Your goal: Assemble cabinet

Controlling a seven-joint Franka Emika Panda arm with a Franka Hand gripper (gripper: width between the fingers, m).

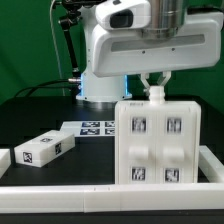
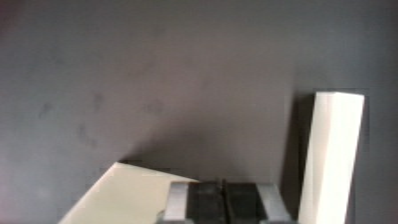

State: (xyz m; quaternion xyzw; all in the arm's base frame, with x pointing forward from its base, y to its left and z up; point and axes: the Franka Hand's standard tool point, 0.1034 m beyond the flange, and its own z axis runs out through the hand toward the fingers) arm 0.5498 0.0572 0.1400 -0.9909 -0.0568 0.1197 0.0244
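Note:
The cabinet body (image 1: 158, 140), a large white box with several black-and-white tags on its recessed panels, stands upright on the dark table at the exterior view's right. My gripper (image 1: 156, 88) hangs right above its top edge. In the wrist view my gripper (image 2: 226, 202) shows two dark pads (image 2: 208, 203) pressed together with nothing between them. A white bar of the low border lies on one side of the pads and a slanted white face (image 2: 128, 197) on the other. A smaller white tagged piece (image 1: 45, 150) lies on the table at the exterior view's left.
The marker board (image 1: 95, 127) lies flat on the table behind the cabinet body. A low white border (image 1: 100, 190) runs along the front and both sides of the work area. The robot's base (image 1: 100, 85) stands at the back.

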